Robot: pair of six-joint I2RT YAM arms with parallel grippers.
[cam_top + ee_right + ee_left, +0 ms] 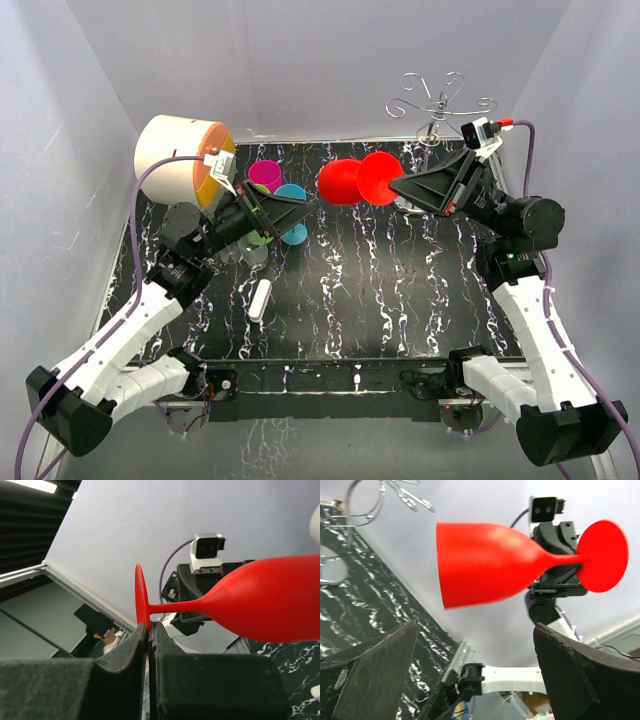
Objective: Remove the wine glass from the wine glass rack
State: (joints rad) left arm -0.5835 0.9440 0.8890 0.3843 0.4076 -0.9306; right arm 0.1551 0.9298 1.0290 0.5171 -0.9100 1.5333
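The red wine glass hangs sideways in the air over the table's back middle, bowl to the left, foot to the right. My right gripper is shut on the rim of its round foot; the stem and bowl stick out to the right in the right wrist view. The silver wire wine glass rack stands at the back right, apart from the glass, with nothing on its scroll arms. My left gripper is open and empty, pointing at the glass from the left, a little short of the bowl.
A cream drum with an orange face lies at the back left. A magenta cup and a blue cup stand by the left gripper. A small white cylinder lies on the black marbled table.
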